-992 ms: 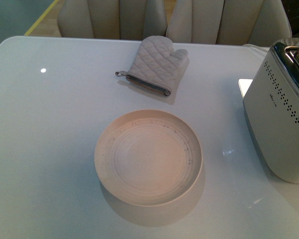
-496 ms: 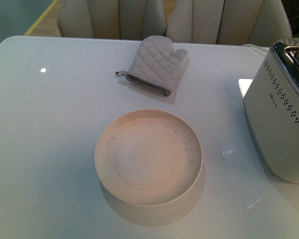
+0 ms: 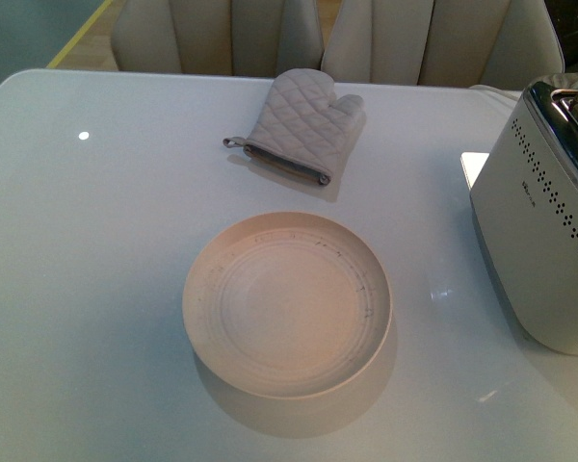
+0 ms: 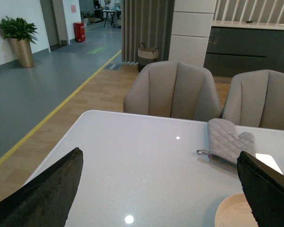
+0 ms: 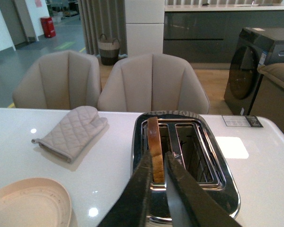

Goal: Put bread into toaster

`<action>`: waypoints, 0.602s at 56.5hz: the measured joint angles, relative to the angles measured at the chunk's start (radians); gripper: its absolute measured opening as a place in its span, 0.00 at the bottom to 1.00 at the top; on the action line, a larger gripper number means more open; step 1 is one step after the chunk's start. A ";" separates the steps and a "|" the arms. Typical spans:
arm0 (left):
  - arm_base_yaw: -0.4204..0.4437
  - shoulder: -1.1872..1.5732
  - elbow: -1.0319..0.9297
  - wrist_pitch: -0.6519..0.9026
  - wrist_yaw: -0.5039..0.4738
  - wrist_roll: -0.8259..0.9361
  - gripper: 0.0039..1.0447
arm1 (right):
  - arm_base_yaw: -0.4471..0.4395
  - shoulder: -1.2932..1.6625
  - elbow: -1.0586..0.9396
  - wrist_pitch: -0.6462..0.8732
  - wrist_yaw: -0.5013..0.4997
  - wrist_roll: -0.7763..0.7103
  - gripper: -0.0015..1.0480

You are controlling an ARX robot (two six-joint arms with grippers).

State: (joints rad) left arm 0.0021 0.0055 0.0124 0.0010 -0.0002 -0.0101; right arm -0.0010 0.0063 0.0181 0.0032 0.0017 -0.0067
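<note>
Chrome-topped toaster [image 5: 184, 163] already has the bread [image 5: 154, 149] upright in one slot, long axis along it, right past the right gripper's [image 5: 162, 163] nearly closed, empty fingers; left gripper [image 4: 156, 189] gapes open far off.

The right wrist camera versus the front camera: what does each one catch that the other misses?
Only the right wrist view looks down into the toaster's slots, with the bread standing in one, and shows the right gripper nearly shut just above it. Only the front view shows the whole plate and the toaster's dotted white side. Both show the oven mitt lying on the table and the chairs behind.
</note>
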 joint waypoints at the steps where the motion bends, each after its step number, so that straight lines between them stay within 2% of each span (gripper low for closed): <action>1: 0.000 0.000 0.000 0.000 0.000 0.000 0.93 | 0.000 0.000 0.000 0.000 0.000 0.000 0.17; 15: 0.000 0.000 0.000 0.000 0.000 0.000 0.93 | 0.000 0.000 0.000 0.000 0.000 0.000 0.59; 20: 0.000 0.000 0.000 0.000 0.000 0.000 0.93 | 0.000 0.000 0.000 0.000 0.000 0.000 0.72; 26: 0.000 0.000 0.000 0.000 0.000 0.000 0.93 | 0.000 0.000 0.000 0.000 0.000 0.001 0.93; 34: 0.000 0.000 0.000 0.000 0.000 0.000 0.93 | 0.000 0.000 0.000 0.000 0.000 0.003 0.91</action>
State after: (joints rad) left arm 0.0021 0.0055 0.0124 0.0010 -0.0002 -0.0101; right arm -0.0010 0.0063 0.0181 0.0032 0.0017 -0.0040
